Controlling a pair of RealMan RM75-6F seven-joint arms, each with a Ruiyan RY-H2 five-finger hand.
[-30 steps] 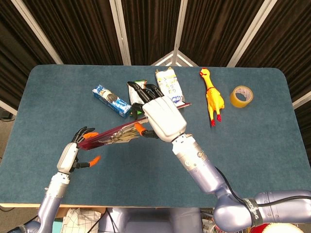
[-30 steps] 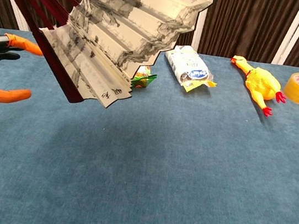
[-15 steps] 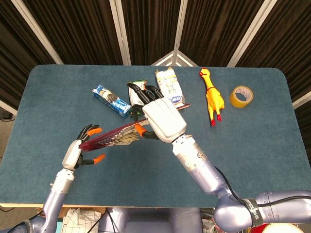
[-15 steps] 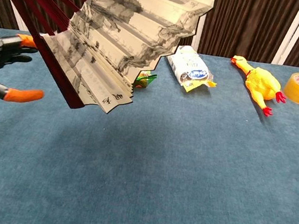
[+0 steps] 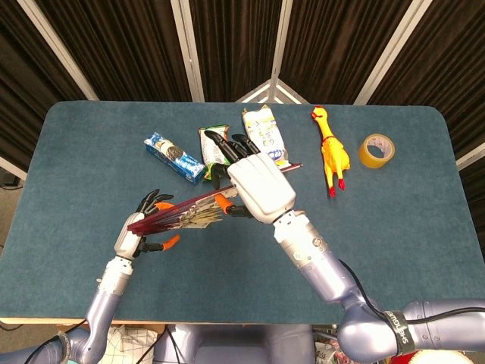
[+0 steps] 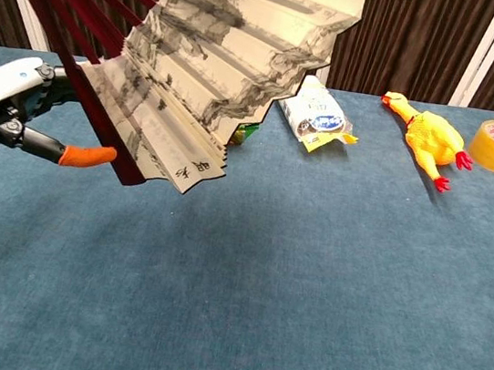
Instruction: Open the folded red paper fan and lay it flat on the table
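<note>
Red paper fan (image 6: pixel 200 59) was partly spread, held in air above table (image 5: pixel 394 227), left of centre. Right hand (image 5: pixel 258 182) gripped paper end. Left hand (image 5: pixel 144 227) sat at outer red rib, orange-tipped fingers (image 6: pixel 85 156) apart; actual grasp could not be told.

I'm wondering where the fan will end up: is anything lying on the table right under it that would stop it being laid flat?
Nothing visible does. The fan hangs over bare blue table; the snack packets and rubber chicken lie farther back.
</note>
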